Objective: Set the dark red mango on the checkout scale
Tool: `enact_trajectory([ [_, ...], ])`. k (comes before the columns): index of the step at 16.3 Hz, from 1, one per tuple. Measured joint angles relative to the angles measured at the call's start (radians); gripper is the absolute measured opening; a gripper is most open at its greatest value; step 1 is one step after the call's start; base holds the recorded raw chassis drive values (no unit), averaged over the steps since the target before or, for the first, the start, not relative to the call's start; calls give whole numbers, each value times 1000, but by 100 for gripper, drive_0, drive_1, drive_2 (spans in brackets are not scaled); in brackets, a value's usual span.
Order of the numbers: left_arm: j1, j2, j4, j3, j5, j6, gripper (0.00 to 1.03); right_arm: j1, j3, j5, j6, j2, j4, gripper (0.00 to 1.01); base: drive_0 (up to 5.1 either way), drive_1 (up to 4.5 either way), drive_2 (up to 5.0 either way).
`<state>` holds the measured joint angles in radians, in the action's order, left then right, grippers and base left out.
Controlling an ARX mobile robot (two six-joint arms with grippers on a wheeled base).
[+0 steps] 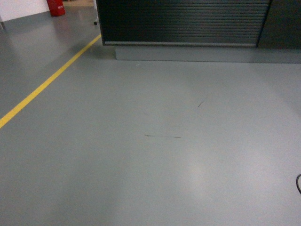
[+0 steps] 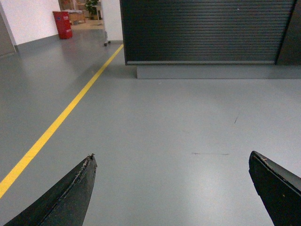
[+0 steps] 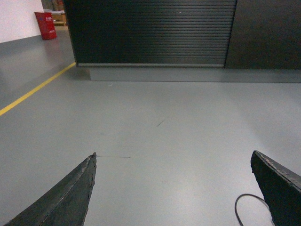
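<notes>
- Checkout (image 1: 183, 21): black counter, horizontally ribbed dark front panel, standing on a pale grey plinth at the far edge of the head view; only the front face visible, top cut off by the frame.
- Same ribbed panel (image 2: 202, 30) fills the upper part of the left wrist view; a smooth dark panel (image 3: 268, 33) adjoins it on the right in the right wrist view.
- Dark red mango: not seen in any view. White scale: likewise out of sight, counter top out of frame.
- Left gripper (image 2: 171, 188): two black tapered fingers (image 2: 70, 197) at the lower corners of the left wrist view, spread wide, nothing between them but bare floor.
- Right gripper (image 3: 174, 188): same pose, black fingers (image 3: 68, 200) well apart, holding nothing.
- Neither gripper shows in the head view.
- Smooth grey floor (image 1: 141, 141), faintly glossy, between robot and counter; a few thin dark scuff marks (image 1: 162, 136) near the middle.
- Yellow painted line (image 1: 47, 84) running diagonally from lower left toward the left corner of the counter.
- Red boxy object (image 2: 62, 24) against the white wall far left, well apart from the counter.
- Thin black cable loop (image 3: 244, 207) on the floor just beside the right finger in the right wrist view; a bit of dark cable (image 1: 298, 183) at the right edge of the head view.
</notes>
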<state>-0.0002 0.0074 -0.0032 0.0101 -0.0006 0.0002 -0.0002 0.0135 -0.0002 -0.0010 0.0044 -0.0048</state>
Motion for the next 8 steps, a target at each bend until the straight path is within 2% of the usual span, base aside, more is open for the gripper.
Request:
enact_trajectory([
  [8,0,0,-2,0,0,0,98,0,0,0,0,0,2,98,7,434,-420],
])
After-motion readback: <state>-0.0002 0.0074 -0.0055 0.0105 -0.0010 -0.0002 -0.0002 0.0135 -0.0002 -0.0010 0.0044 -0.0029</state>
